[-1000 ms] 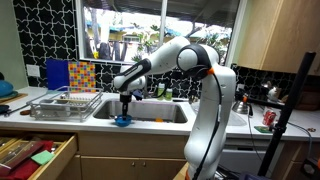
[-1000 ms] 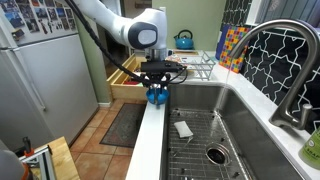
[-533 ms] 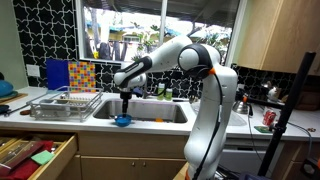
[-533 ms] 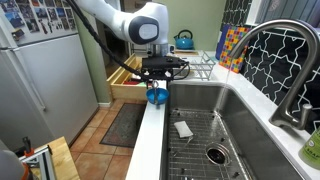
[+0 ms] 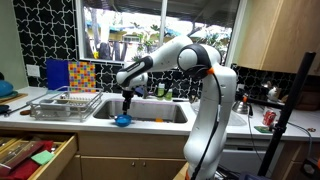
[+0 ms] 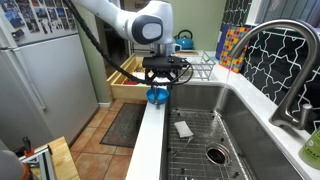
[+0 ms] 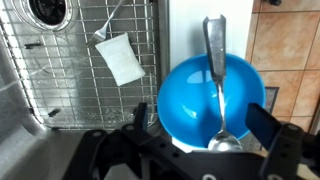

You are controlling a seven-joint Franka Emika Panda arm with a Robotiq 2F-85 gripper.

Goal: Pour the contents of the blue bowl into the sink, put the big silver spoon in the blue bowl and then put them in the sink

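Observation:
The blue bowl (image 7: 190,95) stands on the narrow counter strip at the front edge of the sink (image 7: 60,80). The big silver spoon (image 7: 214,70) lies in the bowl, scoop down inside and handle leaning over the rim. My gripper (image 7: 200,125) is open and empty just above the bowl, one finger on each side of it. The bowl (image 5: 122,120) (image 6: 156,96) and the gripper (image 5: 127,99) (image 6: 159,84) show in both exterior views. The sink (image 6: 230,105) has a wire grid on its floor.
A white flat piece (image 7: 120,58) lies on the sink grid. A dish rack (image 5: 65,103) stands beside the sink, and an open drawer (image 5: 35,155) juts out below it. The faucet (image 6: 285,60) arches over the far side. A red can (image 5: 268,118) stands on the counter.
My gripper has risen a little above the blue bowl. The bowl and the spoon have not moved.

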